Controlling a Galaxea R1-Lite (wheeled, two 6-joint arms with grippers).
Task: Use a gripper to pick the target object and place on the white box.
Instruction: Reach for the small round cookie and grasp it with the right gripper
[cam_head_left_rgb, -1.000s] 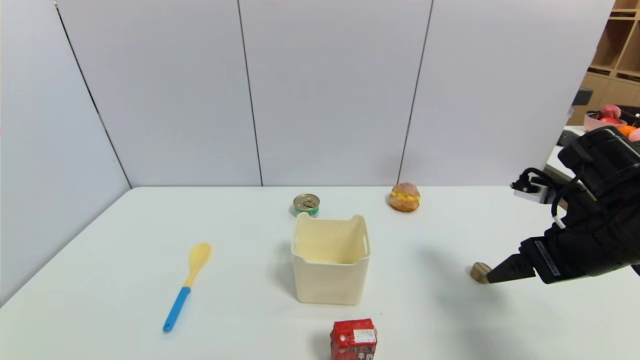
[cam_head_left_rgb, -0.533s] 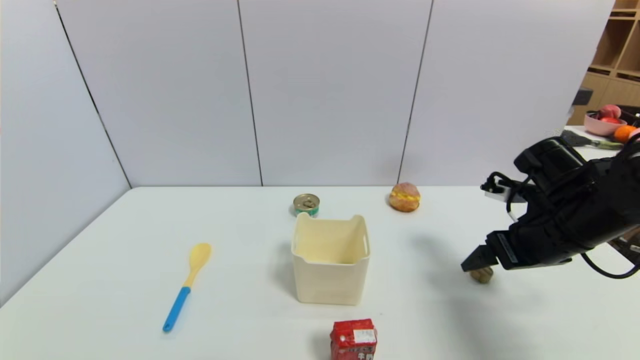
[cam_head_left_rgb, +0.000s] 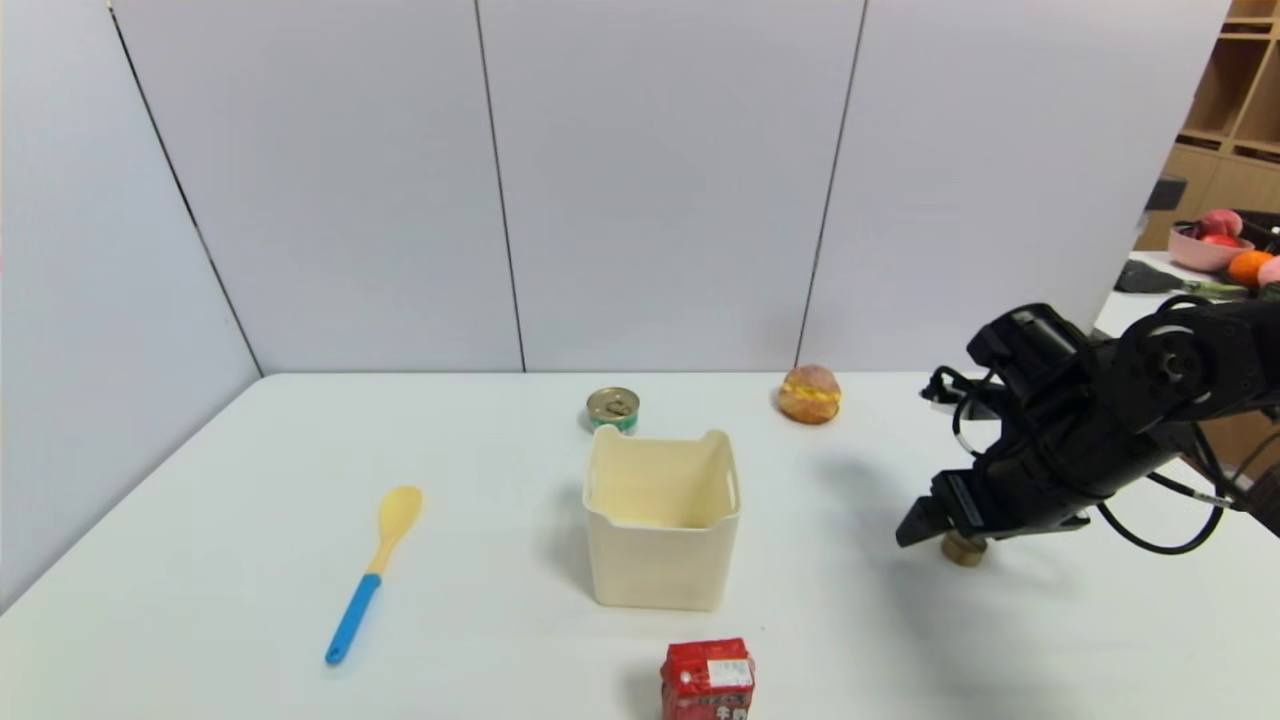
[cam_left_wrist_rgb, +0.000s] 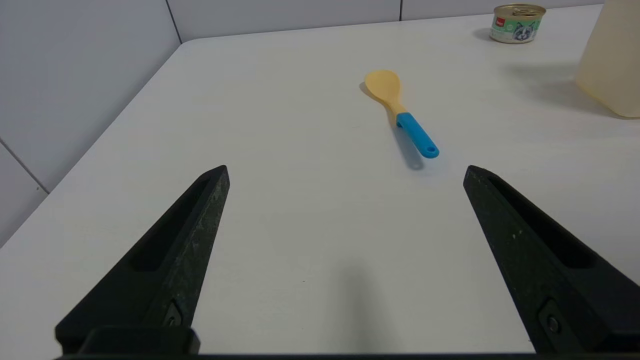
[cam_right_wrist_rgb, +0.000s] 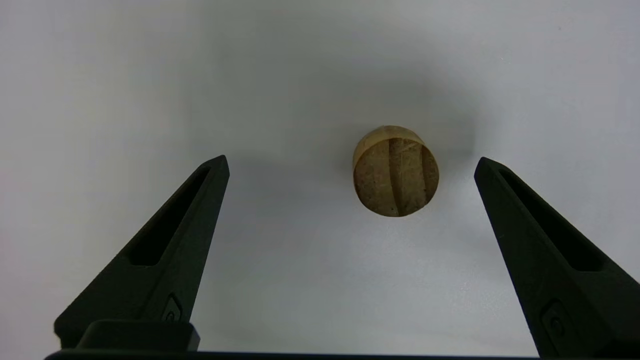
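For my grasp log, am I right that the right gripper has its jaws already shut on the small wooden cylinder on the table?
Not quite: the right gripper has its jaws wide open, not shut. The right wrist view shows the small wooden cylinder lying on the table, with clear gaps to both jaws.

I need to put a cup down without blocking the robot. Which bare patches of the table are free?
Free: the stretch between the spoon and the white box, and the far left part behind the spoon. Tighter: the gap between the tin can and the bun. Busy: the right side, where the open right hand hangs over the wooden cylinder.
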